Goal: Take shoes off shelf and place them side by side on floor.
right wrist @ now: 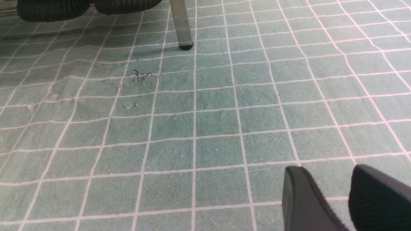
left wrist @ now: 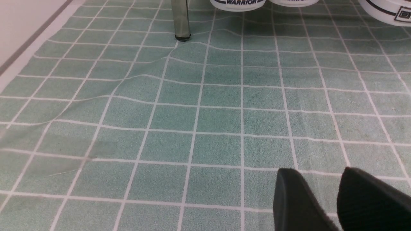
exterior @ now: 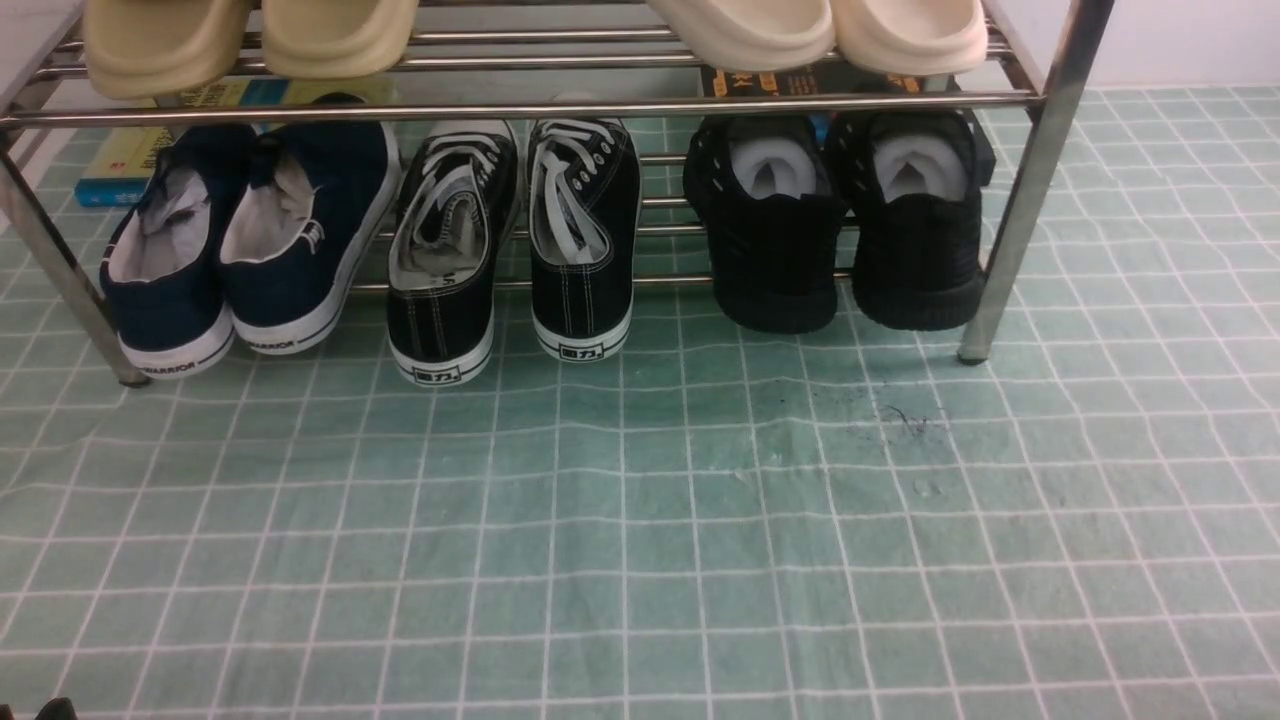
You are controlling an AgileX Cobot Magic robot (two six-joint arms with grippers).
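Shoes (exterior: 775,260) sit on the shelf (exterior: 520,108) lower tier, at 1 o'clock in the front view, side by side at its right end. Long axes run 12–6, heels at 6 toward the robot, overhanging the floor (exterior: 640,520). Right gripper (right wrist: 324,168) has its jaws apart and empty, low over the floor. Left gripper (left wrist: 316,170) is the same. Right arm looks nearer: its wrist view catches the black heels ahead, while the left wrist view shows only the navy slip-ons (left wrist: 237,2) and a canvas sneaker's heel. Front view shows just the left gripper's fingertips.

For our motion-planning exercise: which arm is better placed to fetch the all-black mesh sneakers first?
Right, probably. The black mesh sneakers sit at the right end of the steel rack, ahead of the right claw; the left claw faces the navy slip-ons at the opposite end.
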